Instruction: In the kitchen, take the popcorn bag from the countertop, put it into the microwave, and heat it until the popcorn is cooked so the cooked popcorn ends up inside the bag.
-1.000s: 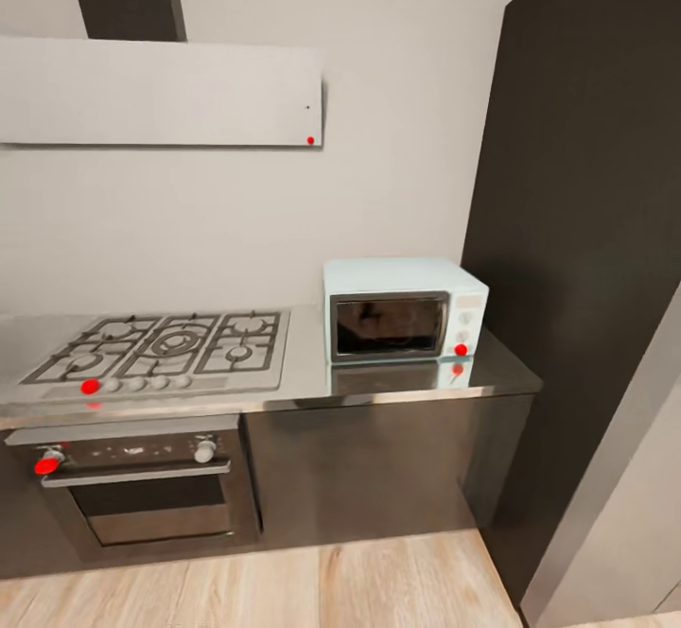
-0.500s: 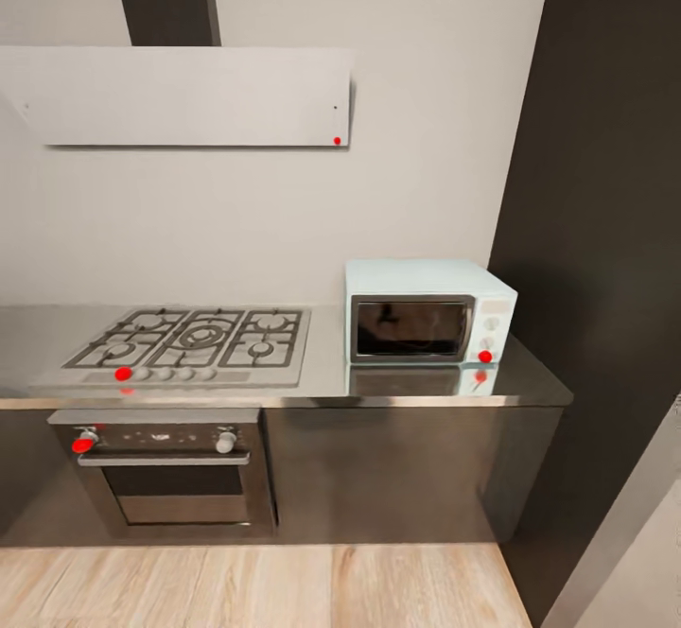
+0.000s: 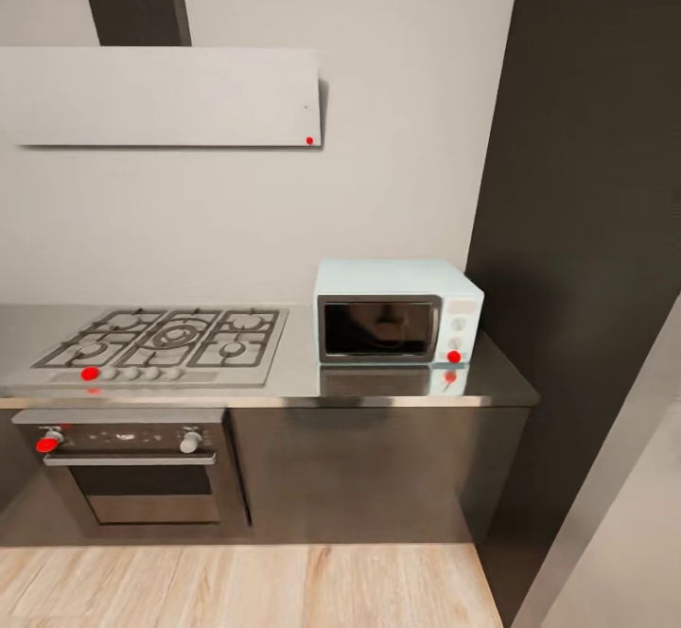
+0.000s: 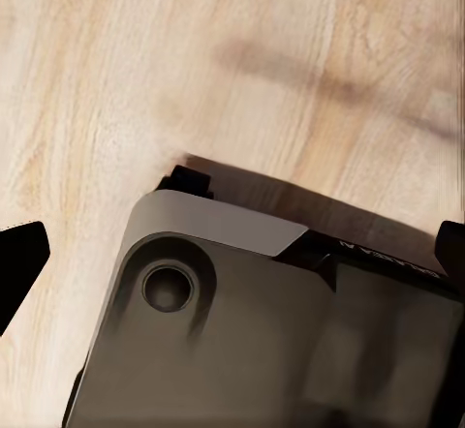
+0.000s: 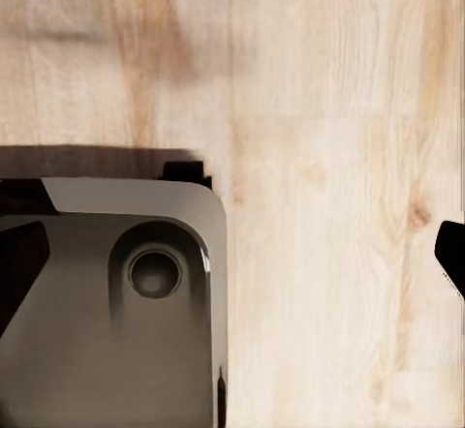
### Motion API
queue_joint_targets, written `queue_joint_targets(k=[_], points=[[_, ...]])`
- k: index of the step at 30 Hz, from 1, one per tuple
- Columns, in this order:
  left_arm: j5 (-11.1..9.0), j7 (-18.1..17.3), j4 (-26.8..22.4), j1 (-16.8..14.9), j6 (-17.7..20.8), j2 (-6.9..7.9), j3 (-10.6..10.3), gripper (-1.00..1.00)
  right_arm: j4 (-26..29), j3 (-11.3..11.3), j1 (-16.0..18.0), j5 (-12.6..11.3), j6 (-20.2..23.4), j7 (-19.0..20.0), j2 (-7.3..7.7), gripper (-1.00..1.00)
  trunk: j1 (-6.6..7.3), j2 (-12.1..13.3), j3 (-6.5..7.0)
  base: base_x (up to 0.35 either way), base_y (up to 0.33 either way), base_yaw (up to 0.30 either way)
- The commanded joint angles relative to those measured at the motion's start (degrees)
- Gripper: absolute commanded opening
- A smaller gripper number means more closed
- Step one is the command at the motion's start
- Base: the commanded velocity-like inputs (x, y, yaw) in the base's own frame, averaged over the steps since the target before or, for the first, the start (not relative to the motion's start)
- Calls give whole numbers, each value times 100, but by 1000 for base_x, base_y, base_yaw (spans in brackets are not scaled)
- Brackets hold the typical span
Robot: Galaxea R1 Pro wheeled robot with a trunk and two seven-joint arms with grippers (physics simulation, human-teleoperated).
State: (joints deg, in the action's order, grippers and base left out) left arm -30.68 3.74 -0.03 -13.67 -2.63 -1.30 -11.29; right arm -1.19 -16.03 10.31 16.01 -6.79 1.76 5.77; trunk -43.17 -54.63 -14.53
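"So where's it at?"

"Facing the kitchen run, swinging or shifting to its right by the look of it. The pale-blue microwave (image 3: 398, 314) sits at the far end of the steel countertop (image 3: 301, 375), door closed, hard by the dark tall cabinet (image 3: 591, 231). The gas hob (image 3: 161, 340) is on the other side of it, with the black oven (image 3: 132, 465) below and the white hood (image 3: 161, 96) above."

"And the popcorn bag?"

"I can't see it on the stretch of counter that shows. It may be further along."

"The hands?"

"Both hang low over the wooden floor (image 3: 246, 585). In each wrist view the dark fingertips (image 4: 19, 259) sit at opposite edges, so the left gripper (image 4: 232, 254) is spread wide with nothing between its tips. The right gripper (image 5: 232, 254) is the same, tips (image 5: 19, 254) wide, holding nothing. Below the fingers is floorboard and the robot's own grey base (image 5: 107, 312)."

"What would do the step well?"

"I'd say find the bag first: turn or roll along the counter, stop square to it, then lift an arm with its fingers apart."
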Motion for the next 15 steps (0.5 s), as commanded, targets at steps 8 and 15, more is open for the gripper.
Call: queue_joint_targets(k=[8,15], points=[[-44,22,3,-4,-18,-2,-49,100,-13,-53,6,41,-34,17,-13,100,0,-5,-7,0,-282,0],[-52,22,3,-4,-18,15,-48,100,130,-98,6,75,-82,63,-289,100,0,-5,-7,0,-99,0]])
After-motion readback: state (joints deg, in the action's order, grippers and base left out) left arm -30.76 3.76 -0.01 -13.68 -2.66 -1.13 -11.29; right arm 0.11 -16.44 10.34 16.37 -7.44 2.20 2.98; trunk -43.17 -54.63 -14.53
